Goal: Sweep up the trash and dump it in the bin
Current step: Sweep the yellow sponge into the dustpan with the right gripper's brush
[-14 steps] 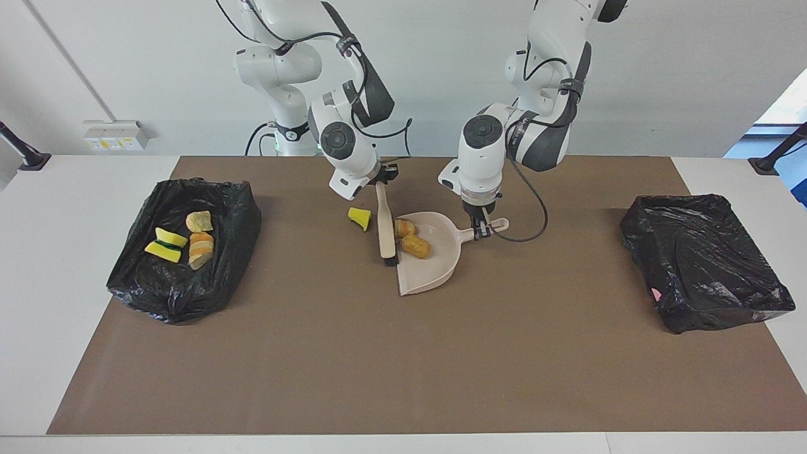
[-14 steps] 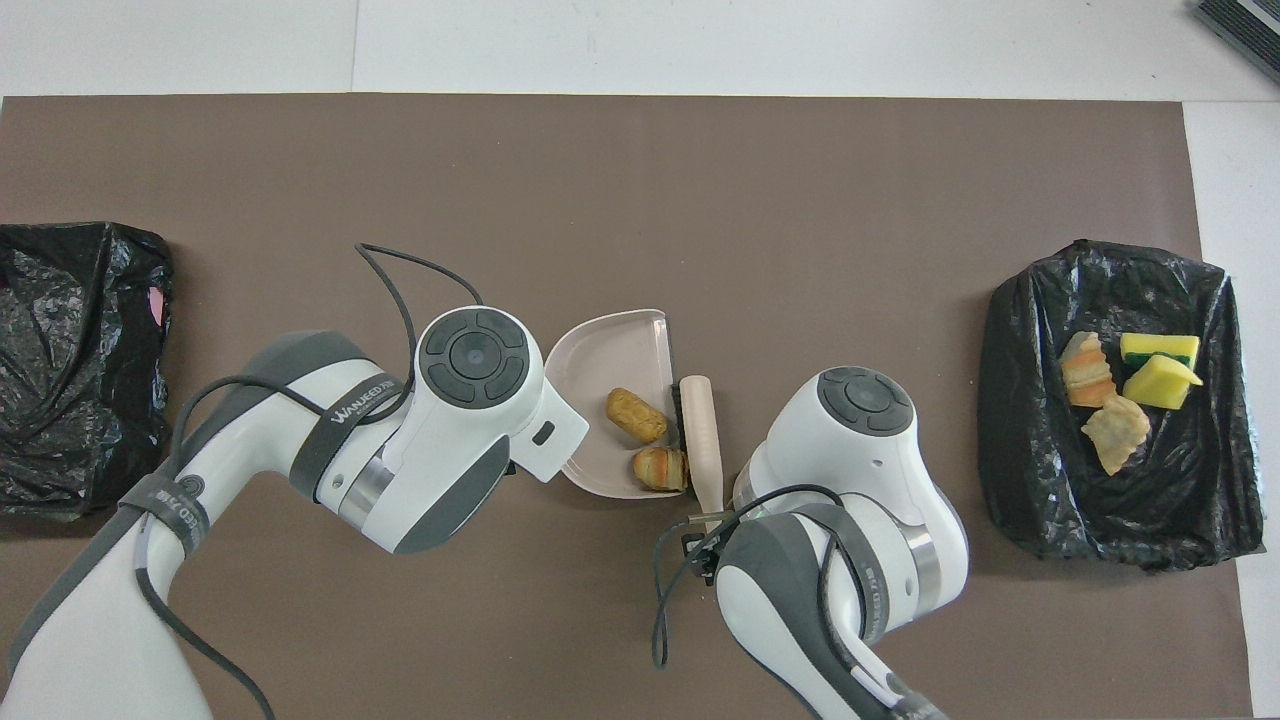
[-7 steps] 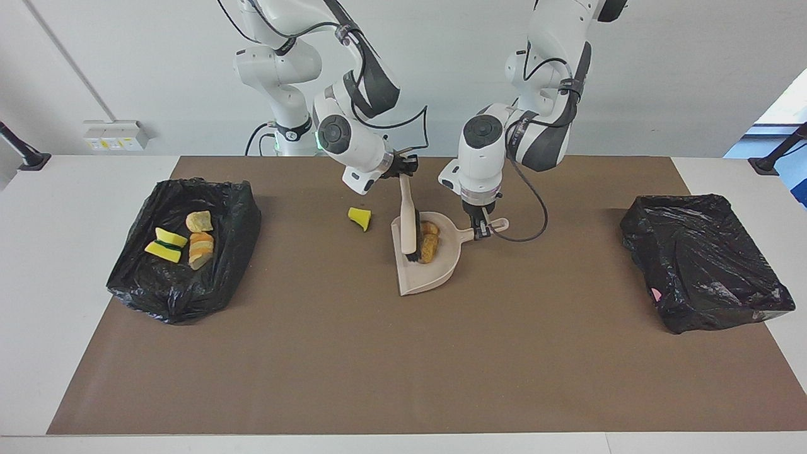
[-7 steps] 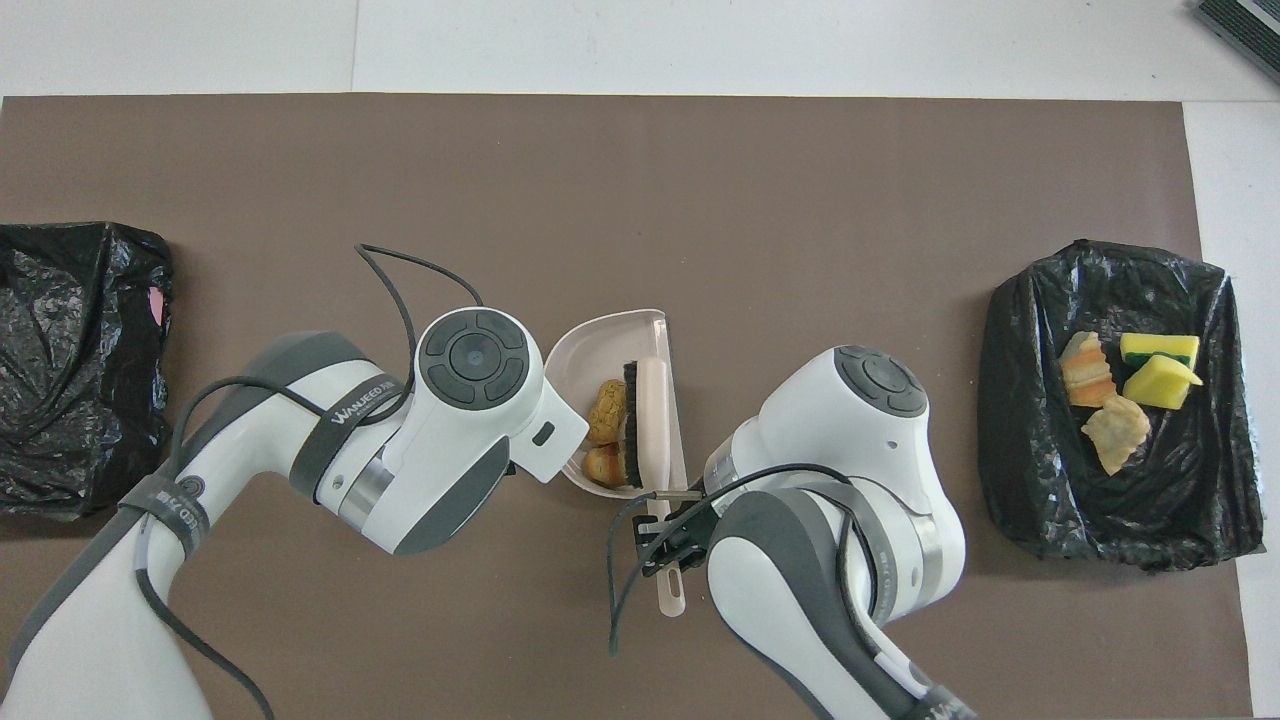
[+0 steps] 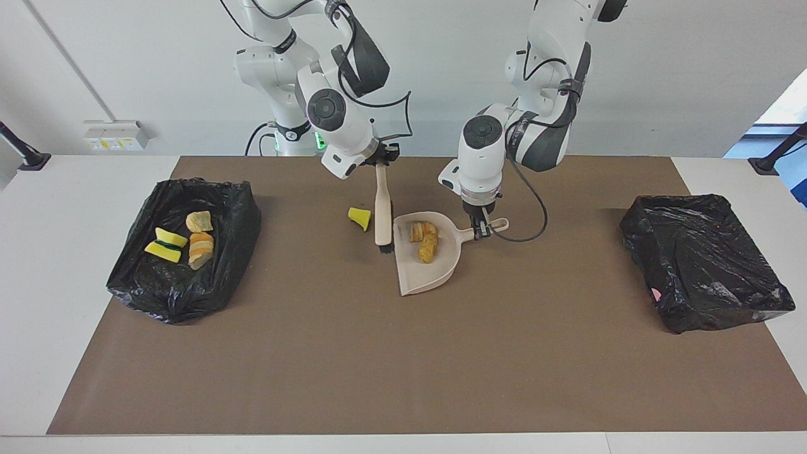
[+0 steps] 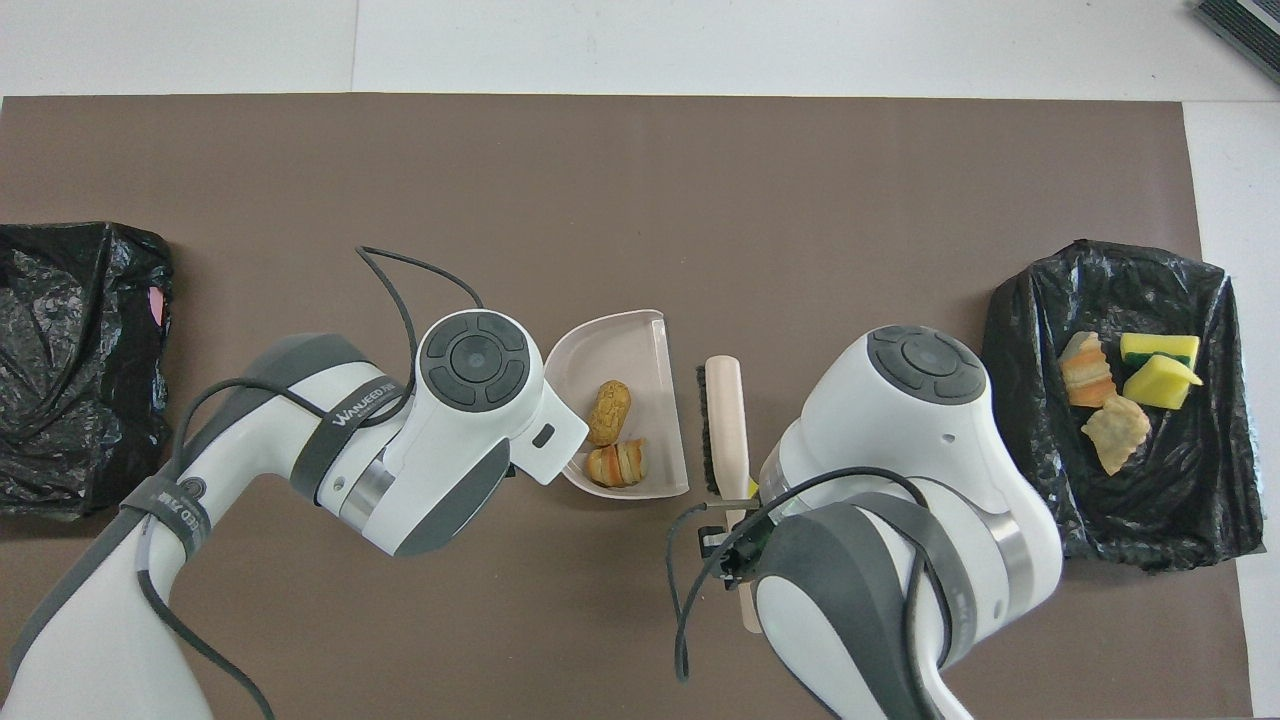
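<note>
A beige dustpan [image 5: 423, 275] [image 6: 606, 343] lies mid-mat with its mouth toward the right arm's end. Two orange-brown trash lumps [image 5: 426, 247] [image 6: 608, 411] sit in it. My left gripper [image 5: 482, 229] is shut on the pan's handle [image 5: 500, 224]; the overhead view hides this grip under the wrist. My right gripper [image 5: 381, 162] is shut on the beige brush [image 5: 382, 211] [image 6: 728, 420], which hangs bristles down just outside the pan's mouth. One yellow trash chunk [image 5: 360, 217] lies on the mat beside the brush, toward the right arm's end.
A black-lined bin [image 5: 189, 296] [image 6: 1030, 480] at the right arm's end holds several scraps [image 5: 200, 244]. A second black-lined bin [image 5: 703, 265] [image 6: 70, 370] stands at the left arm's end. A cable [image 5: 533, 214] loops from the left wrist.
The brush swept into the pan, pushing both lumps deeper toward the handle, then drew back out and now hangs outside the pan's mouth. The dustpan and the left arm stayed put.
</note>
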Controlling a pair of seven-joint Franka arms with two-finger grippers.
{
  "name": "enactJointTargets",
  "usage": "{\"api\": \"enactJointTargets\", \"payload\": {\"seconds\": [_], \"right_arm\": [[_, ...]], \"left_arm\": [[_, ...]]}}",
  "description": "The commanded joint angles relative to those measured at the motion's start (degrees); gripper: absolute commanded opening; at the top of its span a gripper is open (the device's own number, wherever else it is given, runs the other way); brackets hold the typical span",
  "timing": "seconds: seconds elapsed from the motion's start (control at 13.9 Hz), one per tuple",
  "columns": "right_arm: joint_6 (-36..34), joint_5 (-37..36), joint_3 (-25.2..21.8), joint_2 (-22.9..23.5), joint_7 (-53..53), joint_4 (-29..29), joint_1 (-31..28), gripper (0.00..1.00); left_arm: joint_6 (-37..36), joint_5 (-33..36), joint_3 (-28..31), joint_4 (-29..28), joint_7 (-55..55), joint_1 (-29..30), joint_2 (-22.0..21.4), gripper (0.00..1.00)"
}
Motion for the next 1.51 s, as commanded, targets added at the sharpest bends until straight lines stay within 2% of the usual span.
{"api": "enactJointTargets", "payload": {"seconds": [0.0,0.29,0.58,0.79,1.08,1.44], "right_arm": [[-3.1,-7.4,0.6,-3.3,3.0,-1.7,-0.8,0.00],[-2.8,-11.5,0.8,-11.2,4.0,-11.9,-0.7,0.00],[-2.5,-12.0,0.9,-14.8,4.6,-18.2,-1.4,0.00],[2.0,-11.0,1.3,-14.3,4.7,-20.7,-0.6,0.00],[4.3,-8.1,1.4,-13.5,5.0,-22.3,-0.5,0.00],[10.8,-4.8,1.4,-10.1,7.6,-25.0,4.6,0.00]], "left_arm": [[0.8,0.8,0.2,-5.4,-0.1,-1.3,-4.6,0.00],[0.9,1.8,0.1,-8.7,-0.1,-2.6,-7.3,0.00],[0.8,1.8,0.0,-9.2,-0.1,-3.4,-7.6,0.00],[1.5,1.8,0.0,-10.6,-0.2,-3.7,-8.4,0.00],[1.5,1.7,-0.1,-10.7,-0.1,-3.5,-8.5,0.00],[2.0,1.7,-0.1,-10.7,-0.1,-3.2,-8.3,0.00]]}}
